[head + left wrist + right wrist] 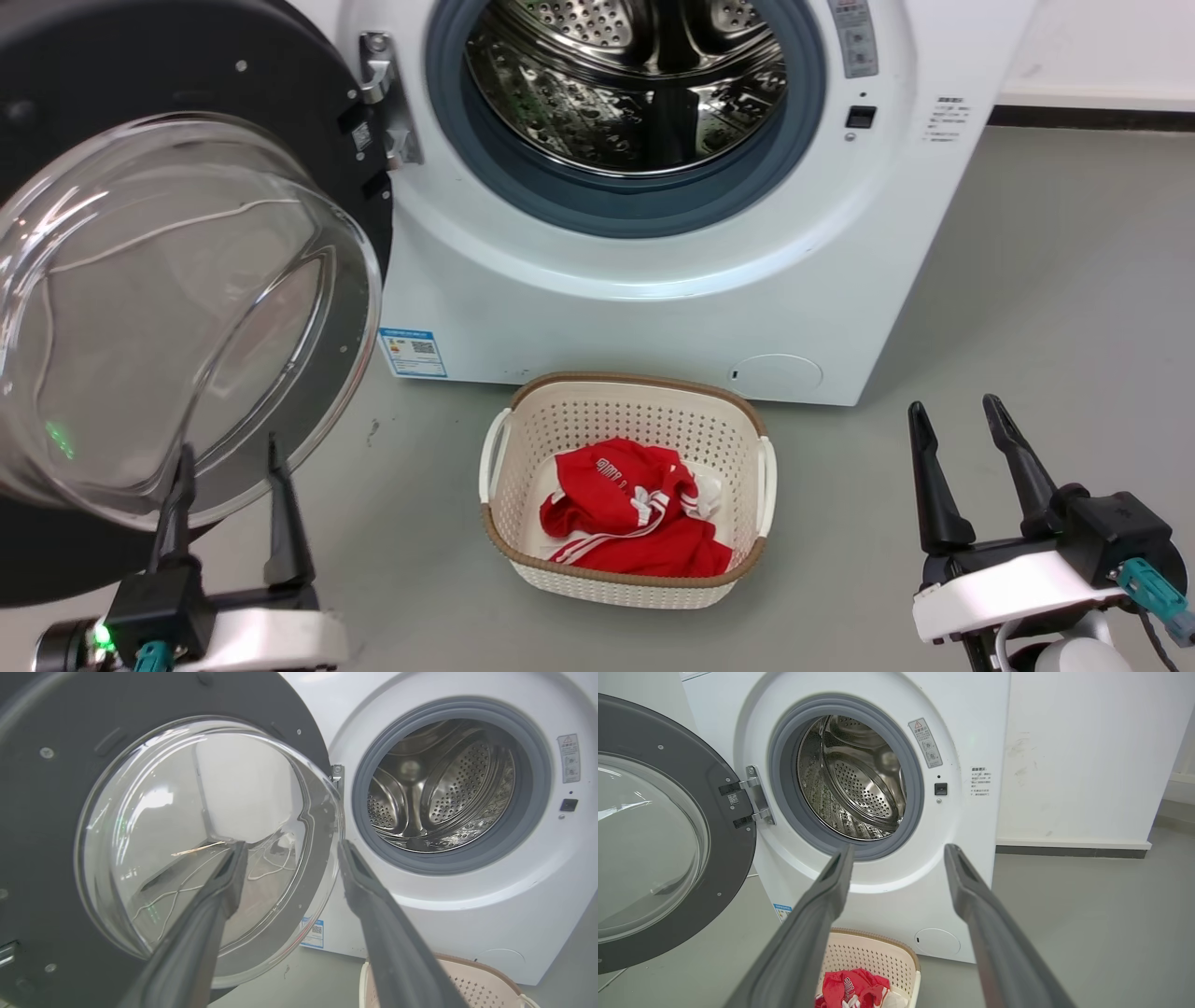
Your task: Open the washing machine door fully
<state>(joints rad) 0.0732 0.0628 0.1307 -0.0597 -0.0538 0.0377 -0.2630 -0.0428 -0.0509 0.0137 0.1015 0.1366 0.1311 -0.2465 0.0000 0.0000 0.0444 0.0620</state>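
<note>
The washing machine door (pixel 140 140), a black disc with a bulging glass bowl, stood swung wide open left of the white washing machine (pixel 653 308), baring its steel drum.

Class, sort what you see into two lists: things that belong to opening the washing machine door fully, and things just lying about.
Belongs to the job:
washing machine door
washing machine
left gripper, open, pointing at the door's glass

Just lying about:
laundry basket on the floor
red garment inside it

Washing machine door (pixel 177 308) wide open
</note>
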